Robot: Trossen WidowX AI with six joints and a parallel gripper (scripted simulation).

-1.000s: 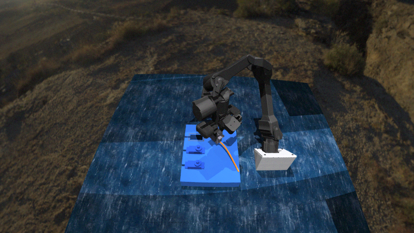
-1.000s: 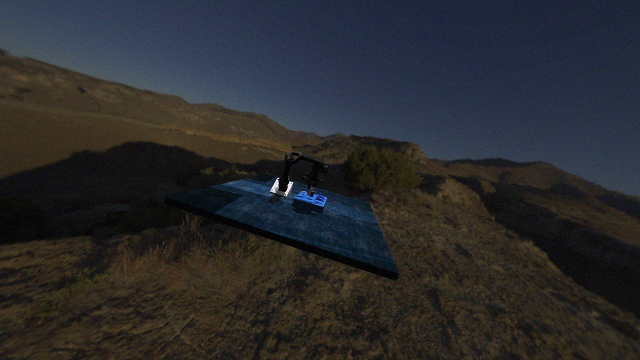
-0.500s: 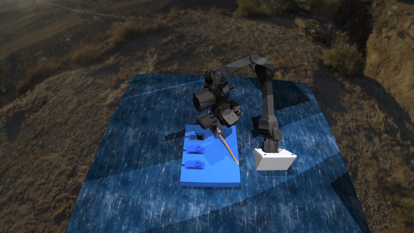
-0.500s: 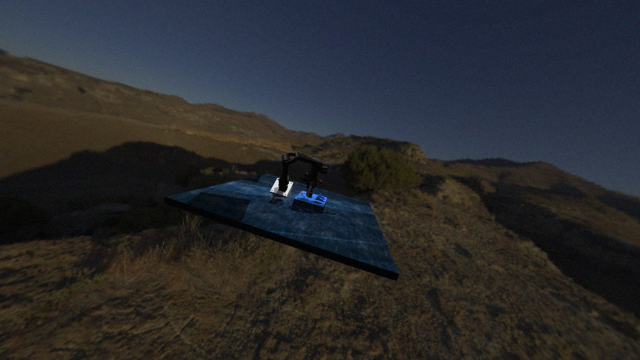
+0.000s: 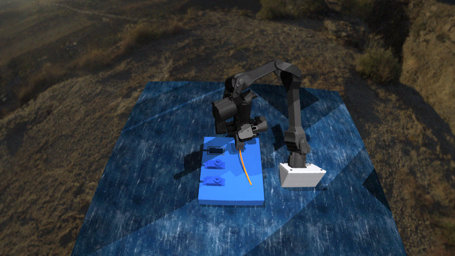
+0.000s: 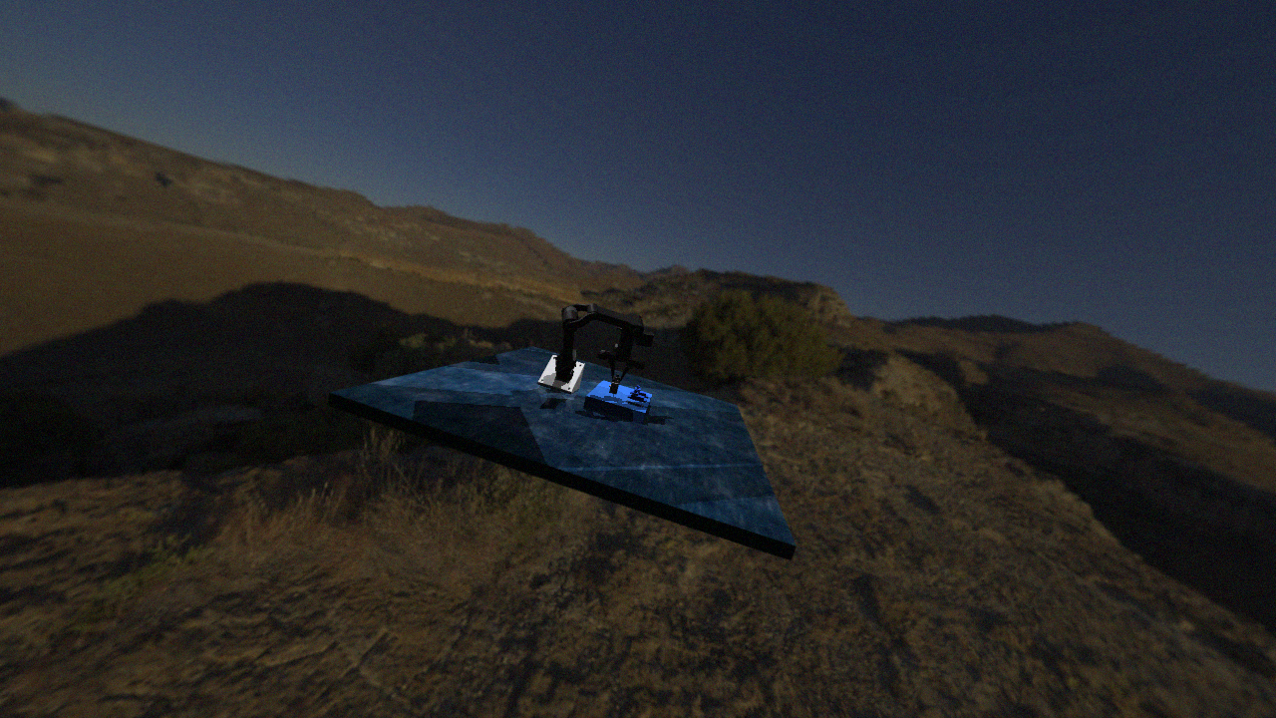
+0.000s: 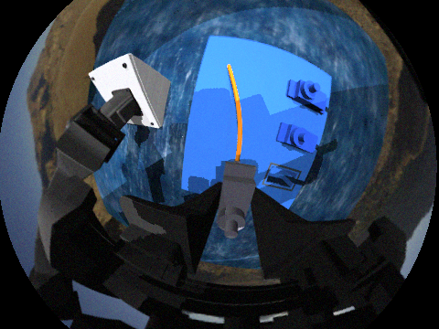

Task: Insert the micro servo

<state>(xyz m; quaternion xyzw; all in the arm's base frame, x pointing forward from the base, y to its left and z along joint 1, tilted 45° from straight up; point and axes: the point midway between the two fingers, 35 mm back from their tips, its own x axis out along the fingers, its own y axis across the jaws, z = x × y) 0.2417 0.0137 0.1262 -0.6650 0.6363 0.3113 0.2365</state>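
Observation:
My gripper [image 5: 239, 145] [image 7: 237, 188] is shut on the loose grey micro servo [image 7: 238, 175], held above the deck to the right of the pocket in the top view. The servo's output shaft [image 7: 231, 227] faces the wrist camera. Its orange cable [image 5: 244, 167] [image 7: 240, 121] runs toward the deck's front in the top view. The blue deck [image 5: 232, 192] [image 6: 615, 409] [image 7: 270, 59] has the outlined empty pocket [image 5: 216, 150] [image 7: 283, 177] at its back left in the top view, partly shadowed in the wrist view. The gap under the servo is hard to judge.
Two seated blue servos [image 5: 214, 164] [image 5: 213, 181] [image 7: 297, 137] [image 7: 307, 93] stand in line in front of the pocket, with raised shafts. The white arm base [image 5: 300, 178] [image 6: 557, 375] [image 7: 153, 93] stands right of the deck on the blue table [image 5: 143, 191] [image 6: 642, 482].

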